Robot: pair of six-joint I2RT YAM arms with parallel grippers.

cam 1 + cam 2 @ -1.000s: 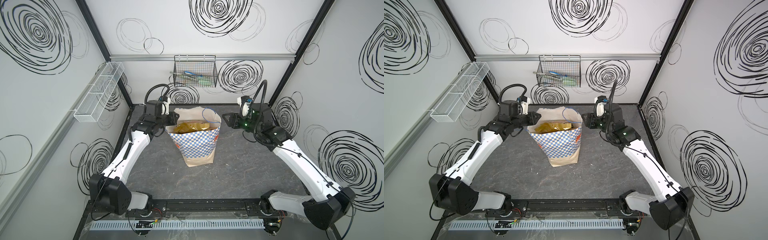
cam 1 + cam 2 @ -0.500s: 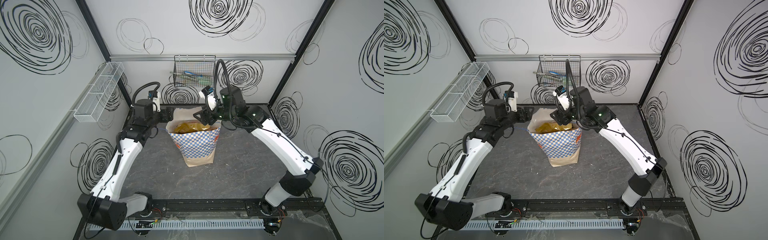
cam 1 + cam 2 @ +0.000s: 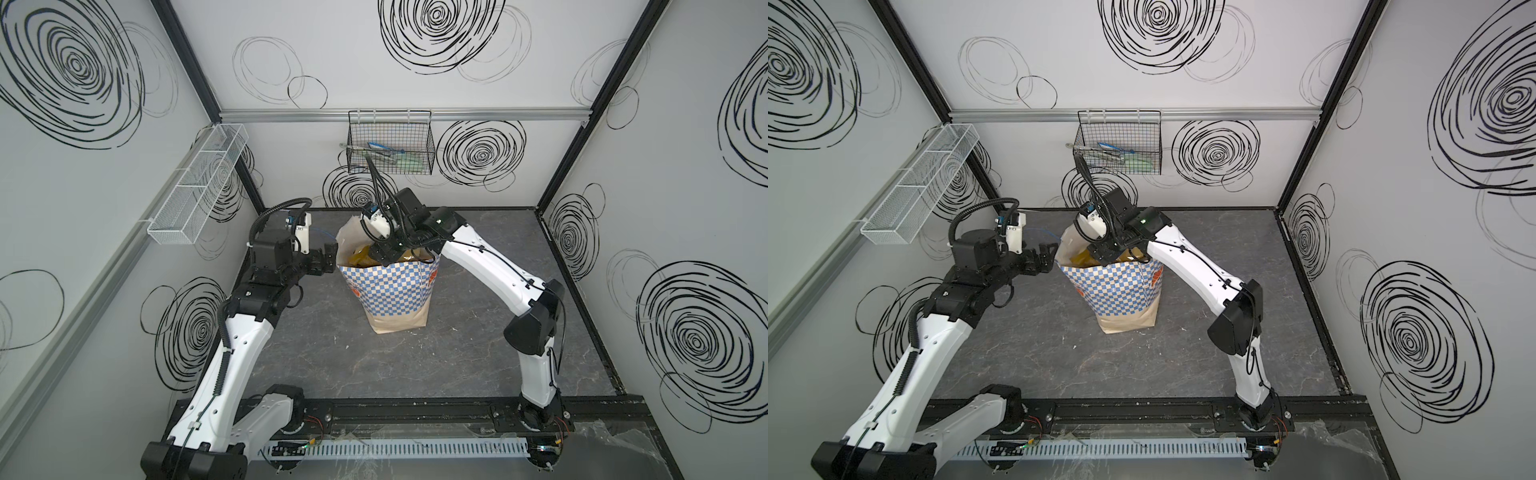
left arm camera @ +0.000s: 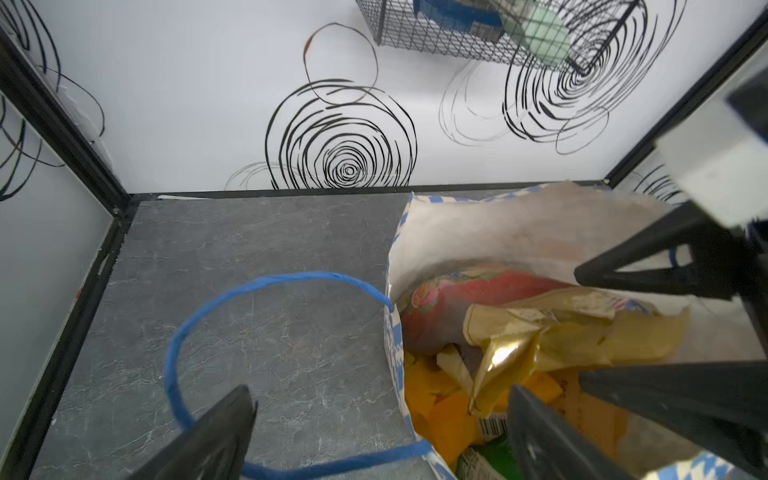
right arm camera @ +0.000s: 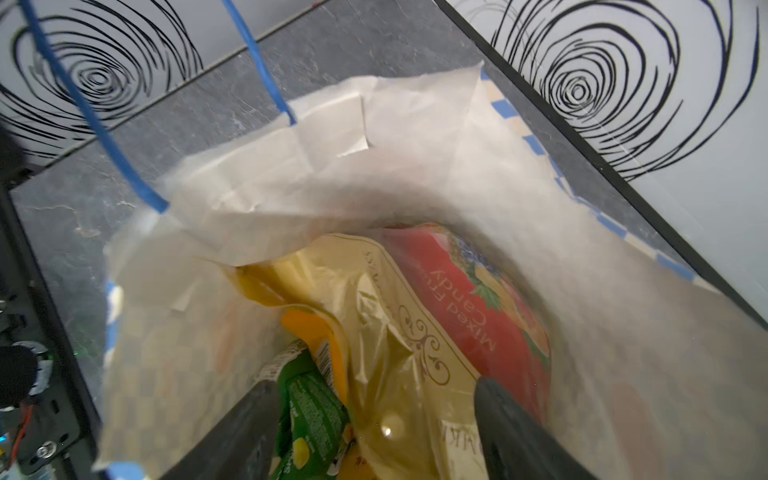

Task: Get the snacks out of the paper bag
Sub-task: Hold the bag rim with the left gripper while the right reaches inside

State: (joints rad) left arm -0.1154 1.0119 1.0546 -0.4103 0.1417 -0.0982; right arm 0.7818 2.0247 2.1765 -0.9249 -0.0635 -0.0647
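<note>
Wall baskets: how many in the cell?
2. A white mesh basket on the left wall; a black wire basket on the back wall, up behind the paper bag. None appear hidden.

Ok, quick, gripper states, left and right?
Left gripper: open, astride the paper bag rim, holding nothing.
Right gripper: open inside the bag, either side of the gold packet, not gripping.

Soft, even light is filling my booth; glare is glinting off the gold bag [image 4: 561,336], the paper bag [image 5: 415,166] blurring near my wrist camera.
</note>
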